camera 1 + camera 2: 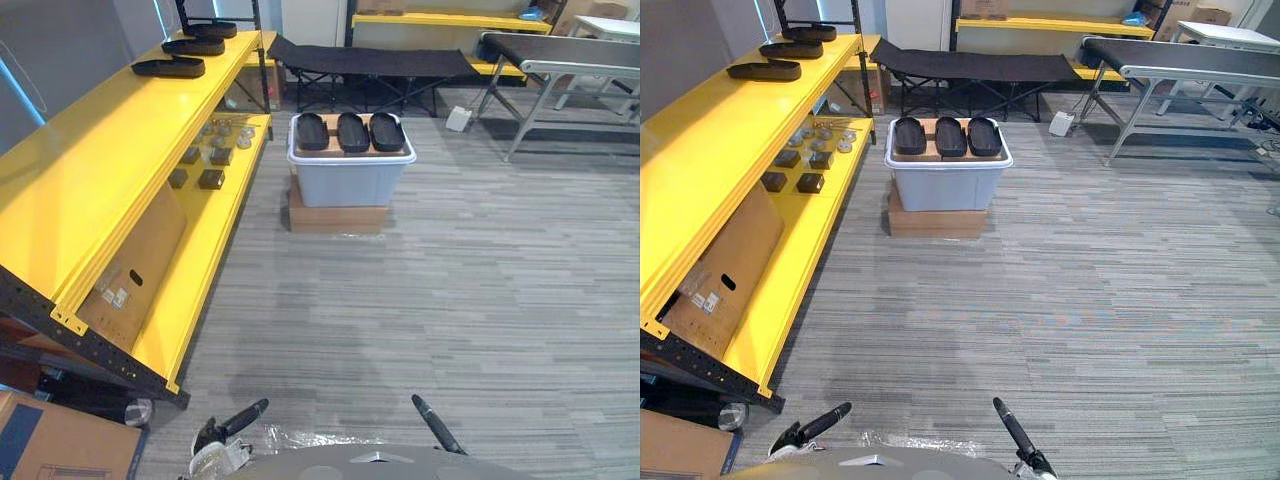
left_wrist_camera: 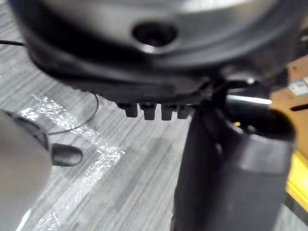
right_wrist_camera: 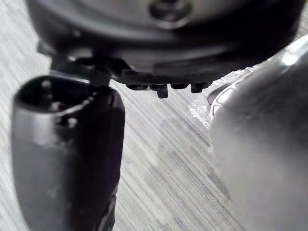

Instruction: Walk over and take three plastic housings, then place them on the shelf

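Ahead, you see grey striped carpet (image 1: 450, 300) running open to grey bin (image 1: 350, 185) on cardboard box (image 1: 338, 218). Three plastic housings (image 1: 352, 131) lie side by side on bin top. Yellow shelf (image 1: 90, 170) edges your left, with more black housings (image 1: 168, 67) on its far top tier. Black cot (image 1: 370, 62) behind bin, conveyor table (image 1: 560, 60) far right. Left hand (image 1: 235, 418) and right hand (image 1: 433, 422) low by you, fingers relaxed, holding nothing.

The white label (image 1: 113, 296) on the cardboard box (image 1: 150, 235) is illegible.
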Controlling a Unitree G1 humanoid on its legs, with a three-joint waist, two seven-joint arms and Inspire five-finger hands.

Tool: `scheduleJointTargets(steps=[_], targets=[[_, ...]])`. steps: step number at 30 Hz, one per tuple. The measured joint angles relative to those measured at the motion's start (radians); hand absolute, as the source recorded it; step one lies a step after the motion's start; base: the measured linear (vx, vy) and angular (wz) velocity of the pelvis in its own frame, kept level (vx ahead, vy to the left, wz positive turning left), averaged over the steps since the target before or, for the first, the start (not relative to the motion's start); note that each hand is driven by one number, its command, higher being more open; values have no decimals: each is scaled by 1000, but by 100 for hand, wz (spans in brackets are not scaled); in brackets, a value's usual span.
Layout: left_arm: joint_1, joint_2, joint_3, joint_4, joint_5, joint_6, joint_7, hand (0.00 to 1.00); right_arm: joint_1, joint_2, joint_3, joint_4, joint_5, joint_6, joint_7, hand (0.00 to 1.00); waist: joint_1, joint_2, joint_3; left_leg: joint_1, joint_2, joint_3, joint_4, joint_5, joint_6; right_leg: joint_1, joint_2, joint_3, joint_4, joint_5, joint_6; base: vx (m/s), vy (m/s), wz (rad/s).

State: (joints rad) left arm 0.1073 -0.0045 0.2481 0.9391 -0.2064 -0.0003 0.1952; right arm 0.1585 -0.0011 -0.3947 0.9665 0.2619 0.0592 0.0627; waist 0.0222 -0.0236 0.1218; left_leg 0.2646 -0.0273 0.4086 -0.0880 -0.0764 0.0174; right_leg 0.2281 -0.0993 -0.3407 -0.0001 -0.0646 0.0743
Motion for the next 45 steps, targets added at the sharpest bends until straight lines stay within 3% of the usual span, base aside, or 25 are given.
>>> scheduleJointTargets(steps=[6,8,15,18,20,21,23,25,28,29,31,33,34,36,38,39,40,41,42,45], targets=[[-39,11,-138,-68,61,-24,-64,100,-66,-3,42,-18,-90,-54,33,100,-4,3,11,-14,-5,-9,4,4,3,-10,0,-3,-4,3,0,-24,-2,3],[-55,16,-158,-72,61,-25,-77,100,-86,-7,50,-19,-99,-66,42,100,-22,6,22,-17,-6,-17,4,4,4,-8,1,-7,-10,5,-2,-13,-4,7],[-63,44,-204,-74,-13,-21,-135,100,-106,-46,72,-19,-97,-54,36,100,-31,14,42,-13,5,-20,5,2,5,-9,10,5,9,10,-22,-6,-15,-4],[-81,42,-242,-76,-76,2,-158,100,-130,-61,67,-19,-86,-46,0,100,-54,36,89,-16,28,-33,44,-20,19,-120,-25,8,290,-46,-29,-28,42,11],[-84,43,-270,-76,-76,11,-177,100,-121,-53,51,-18,-33,-44,-14,100,-53,27,122,-14,37,-37,109,-73,27,-269,-91,23,624,-49,-32,-37,63,7],[-69,43,-275,-76,-76,12,-178,100,-97,-39,50,-16,1,-44,-22,100,-55,17,139,-5,38,-48,146,-102,42,-307,-110,40,697,-92,-37,32,31,22],[-67,51,-273,-78,-98,27,-176,100,-68,-27,33,-15,33,-42,-30,100,-58,8,142,-6,51,-55,181,-124,35,-353,-103,46,616,-119,-33,102,8,21],[-61,59,-265,-78,-146,34,-174,100,-51,-28,27,-4,17,-44,-31,100,-59,12,145,0,71,-58,211,-141,15,-360,-81,46,450,-99,-14,166,-30,9],[-56,62,-226,-71,-184,47,-172,100,-29,-23,9,15,16,-44,-34,100,-56,15,147,12,111,-63,251,-183,-27,-362,-55,47,234,-7,-13,309,-137,5],[-48,62,-206,-72,-184,47,-172,100,-16,-16,-3,14,12,-44,-32,100,-54,14,146,33,132,-63,265,-214,-60,-361,-54,47,189,41,-15,249,-152,-2],[-35,60,-191,-76,-184,44,-172,100,-5,-12,-8,12,-12,-44,-33,100,-54,11,140,62,153,-59,276,-250,-99,-355,-53,46,190,47,-14,357,-241,-8],[-7,42,-190,-77,-184,40,-172,100,17,-28,-7,8,-24,-44,-33,100,-65,47,95,95,236,-58,286,-275,-156,-351,13,26,226,93,-41,488,-330,7],[5,39,-189,-77,-185,38,-172,100,20,-29,-8,7,-26,-45,-33,100,-64,57,81,86,254,-65,319,-271,-156,-349,34,23,225,95,-55,504,-322,-2],[6,15,-153,-101,-198,26,-179,100,9,-39,-11,4,-53,-51,-30,100,-51,73,69,-64,345,-156,656,-186,-123,-300,94,21,197,61,-125,498,-341,-21],[2,9,-136,-104,-228,17,-174,100,-11,-44,-1,4,-62,-56,-29,100,-51,75,77,-193,411,-211,966,-105,-111,-211,141,31,145,41,-157,497,-314,-15],[-15,14,-128,-110,-230,2,-178,100,-29,-44,9,23,-62,-68,-33,100,-46,67,92,-245,416,-222,1092,-125,-116,-136,152,46,114,29,-174,502,-276,-31],[-23,18,-127,-112,-230,0,-181,100,-40,-43,16,30,-62,-74,-36,100,-39,57,98,-267,402,-226,1120,-138,-114,-108,152,57,103,23,-182,537,-257,-65],[-33,21,-135,-119,-231,-1,-193,100,-70,-43,33,41,-62,-97,-48,100,-21,41,106,-333,344,-230,1095,-168,-117,-58,151,90,69,18,-183,410,-161,-58],[-40,20,-136,-125,-232,-1,-198,100,-78,-43,33,41,-62,-103,-53,100,-19,41,108,-347,330,-227,1073,-175,-119,-47,151,98,59,18,-183,450,-123,-74],[-37,1,-191,-189,-260,-3,-247,100,-140,-41,42,15,-93,-138,-100,100,-10,50,132,-435,182,-221,743,-182,-100,6,126,150,29,-1,-164,305,43,-46]])
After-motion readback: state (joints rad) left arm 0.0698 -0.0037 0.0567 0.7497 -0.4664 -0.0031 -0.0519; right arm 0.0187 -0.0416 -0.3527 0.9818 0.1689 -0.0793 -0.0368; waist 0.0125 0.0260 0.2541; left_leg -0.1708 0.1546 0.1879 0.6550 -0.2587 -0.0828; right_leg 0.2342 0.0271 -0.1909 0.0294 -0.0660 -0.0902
